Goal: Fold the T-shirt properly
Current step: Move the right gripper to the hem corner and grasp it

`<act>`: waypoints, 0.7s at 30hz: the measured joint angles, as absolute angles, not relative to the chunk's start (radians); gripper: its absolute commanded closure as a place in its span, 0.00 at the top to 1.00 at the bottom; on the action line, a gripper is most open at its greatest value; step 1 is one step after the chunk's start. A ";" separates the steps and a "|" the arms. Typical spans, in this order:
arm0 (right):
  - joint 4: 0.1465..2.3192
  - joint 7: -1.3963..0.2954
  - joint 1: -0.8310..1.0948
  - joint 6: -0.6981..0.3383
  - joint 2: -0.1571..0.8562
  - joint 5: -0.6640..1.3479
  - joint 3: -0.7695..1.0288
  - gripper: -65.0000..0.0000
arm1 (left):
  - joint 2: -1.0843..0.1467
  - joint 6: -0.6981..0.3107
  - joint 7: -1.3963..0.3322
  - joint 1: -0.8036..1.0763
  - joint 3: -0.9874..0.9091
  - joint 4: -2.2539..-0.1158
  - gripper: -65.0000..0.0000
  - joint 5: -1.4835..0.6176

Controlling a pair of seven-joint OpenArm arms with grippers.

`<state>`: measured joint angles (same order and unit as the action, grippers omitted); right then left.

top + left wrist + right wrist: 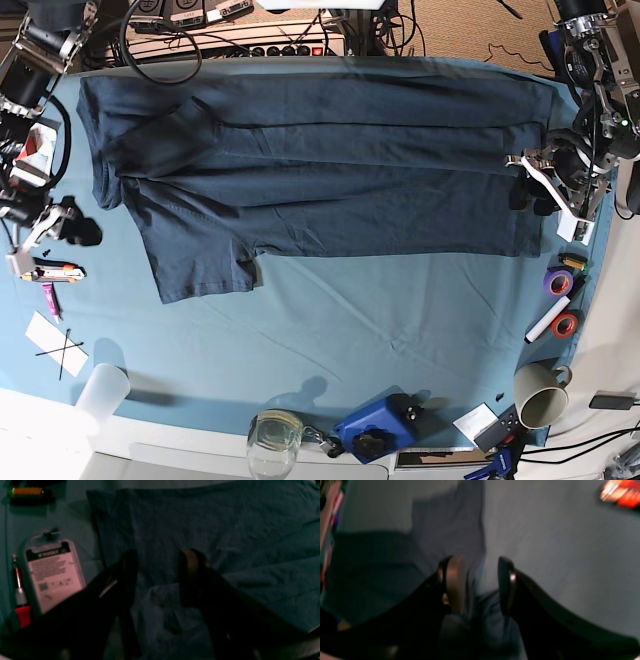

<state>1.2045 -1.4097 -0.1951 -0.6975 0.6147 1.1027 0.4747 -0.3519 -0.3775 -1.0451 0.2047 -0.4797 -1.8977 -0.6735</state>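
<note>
Two grippers flank the T-shirt [320, 180], which lies spread with its long axis left to right across the far half of the teal table cloth [380, 320]. Left gripper [157, 577], jaws apart, hovers over the right-hand hem; right gripper [480, 585], jaws apart, nothing clamped, is moving above the table near the left sleeve.

The T-shirt [320, 170] lies spread across the far half of the counter [400, 330], one sleeve [200, 265] reaching nearward at left. A mug [540, 400] and tape rolls [560, 300] sit near right; a glass [272, 440] and what seems a cup [103, 390] stand near left.
</note>
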 measured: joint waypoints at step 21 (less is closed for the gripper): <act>0.844 -0.908 -0.449 -0.663 0.427 0.533 0.202 0.34 | -0.352 -0.378 -1.040 0.204 -0.480 -1.898 0.42 -0.675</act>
<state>0.8444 -0.9081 -0.4488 -0.6632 0.4267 0.5335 0.2016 -0.3519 -0.3779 -1.0401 0.2043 -0.4797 -1.8977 -0.6746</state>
